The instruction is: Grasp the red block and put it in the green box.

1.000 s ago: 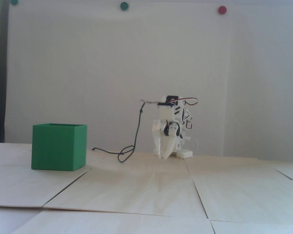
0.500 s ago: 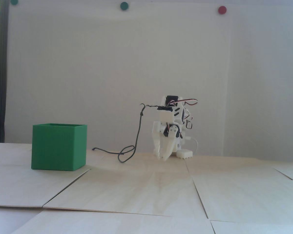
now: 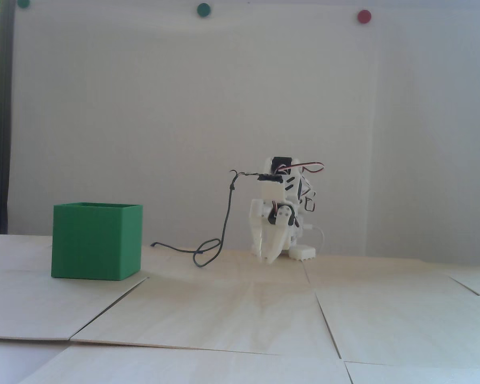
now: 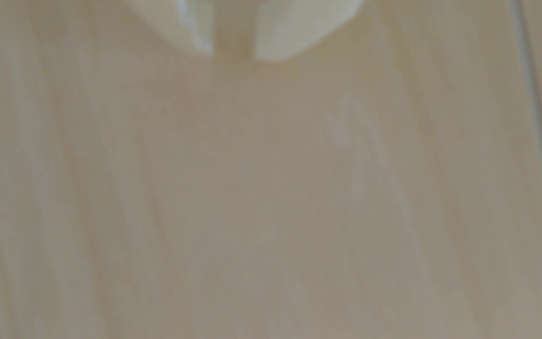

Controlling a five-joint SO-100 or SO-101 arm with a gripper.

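In the fixed view the white arm is folded low at the far edge of the counter (image 3: 240, 304), its jaws (image 3: 267, 259) pointing down, tips almost touching the wood. The wrist view (blurred) shows a narrow gap between the tips with nothing in it. The green box (image 3: 96, 242) stands well apart toward the counter's left edge. The red block shows in neither view. A dark cable (image 3: 208, 252) trails between them.
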